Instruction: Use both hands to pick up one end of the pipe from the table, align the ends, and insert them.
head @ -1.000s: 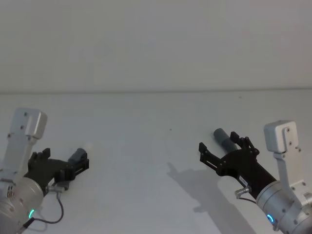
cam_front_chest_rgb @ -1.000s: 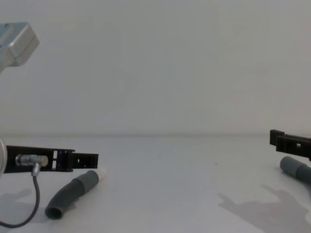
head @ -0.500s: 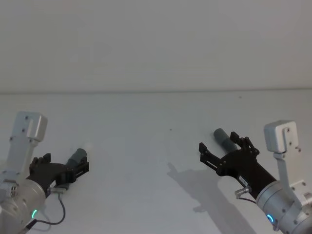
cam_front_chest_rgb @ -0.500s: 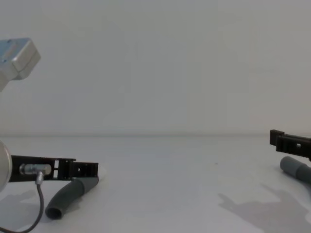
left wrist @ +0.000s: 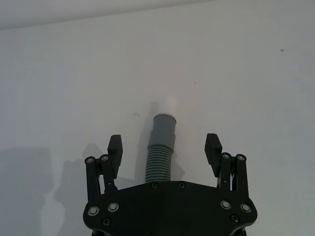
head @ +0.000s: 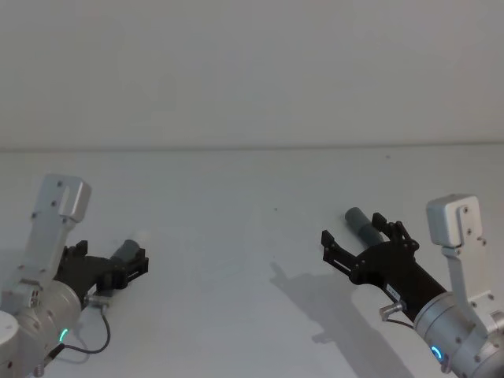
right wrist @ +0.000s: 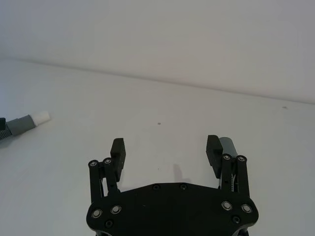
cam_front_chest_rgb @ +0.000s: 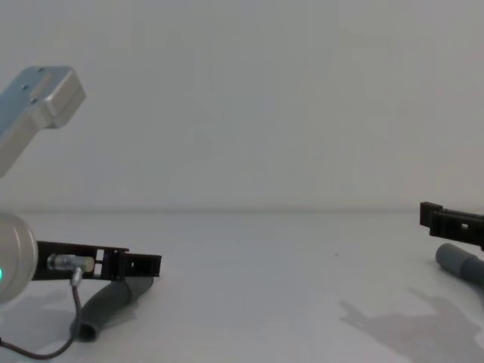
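The pipe's white-tipped end [left wrist: 164, 129] lies on the table [head: 252, 205] between the spread jaws of my left gripper [left wrist: 164, 146], which is open and low around its corrugated part. In the head view that end [head: 126, 253] sits at the left, inside the left gripper [head: 110, 258]. The chest view shows the hose [cam_front_chest_rgb: 106, 302] under the left gripper [cam_front_chest_rgb: 145, 264]. The plain wider end [head: 354, 217] lies at the right. My right gripper [head: 353, 232] hovers open above it, and the cuff [right wrist: 228, 146] shows just beside one finger. The hose's middle is out of view.
A thin black cable [cam_front_chest_rgb: 72, 314] loops from the left wrist back to the left arm. The table's far edge [head: 252, 147] meets a plain wall. Bare white surface lies between the two grippers.
The left arm has swung, and its open gripper has dropped lower and a little forward around the white-tipped end. The right arm and both pipe ends have not moved.
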Tool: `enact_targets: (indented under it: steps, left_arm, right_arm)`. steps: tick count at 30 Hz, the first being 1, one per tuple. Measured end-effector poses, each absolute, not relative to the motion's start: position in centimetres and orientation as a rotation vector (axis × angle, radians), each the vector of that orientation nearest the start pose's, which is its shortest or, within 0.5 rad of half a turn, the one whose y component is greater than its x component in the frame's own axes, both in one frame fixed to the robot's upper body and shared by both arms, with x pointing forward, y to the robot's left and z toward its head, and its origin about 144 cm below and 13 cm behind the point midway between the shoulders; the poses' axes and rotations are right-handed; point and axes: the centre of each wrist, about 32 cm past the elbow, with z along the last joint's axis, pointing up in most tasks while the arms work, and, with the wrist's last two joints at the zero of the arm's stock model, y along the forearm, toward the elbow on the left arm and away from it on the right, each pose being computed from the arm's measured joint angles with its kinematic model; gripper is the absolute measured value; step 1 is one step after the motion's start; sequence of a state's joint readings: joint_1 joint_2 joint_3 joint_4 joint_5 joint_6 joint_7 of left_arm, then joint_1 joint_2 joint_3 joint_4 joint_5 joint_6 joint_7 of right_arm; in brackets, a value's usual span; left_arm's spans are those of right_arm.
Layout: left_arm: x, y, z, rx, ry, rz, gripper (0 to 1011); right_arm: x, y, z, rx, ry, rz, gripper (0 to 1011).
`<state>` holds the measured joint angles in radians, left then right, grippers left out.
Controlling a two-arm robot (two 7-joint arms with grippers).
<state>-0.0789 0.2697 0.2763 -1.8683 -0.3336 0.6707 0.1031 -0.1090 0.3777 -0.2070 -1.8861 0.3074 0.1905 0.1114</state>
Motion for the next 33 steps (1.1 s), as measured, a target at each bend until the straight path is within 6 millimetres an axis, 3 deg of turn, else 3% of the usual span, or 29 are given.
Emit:
enact_targets:
  steps: [33]
  left_arm:
    - [46.6, 19.3, 123.3, 0.389, 0.277, 1.280, 1001]
  right_arm:
    - [41.5, -24.1, 119.7, -0.088, 0.021, -1.162, 1000]
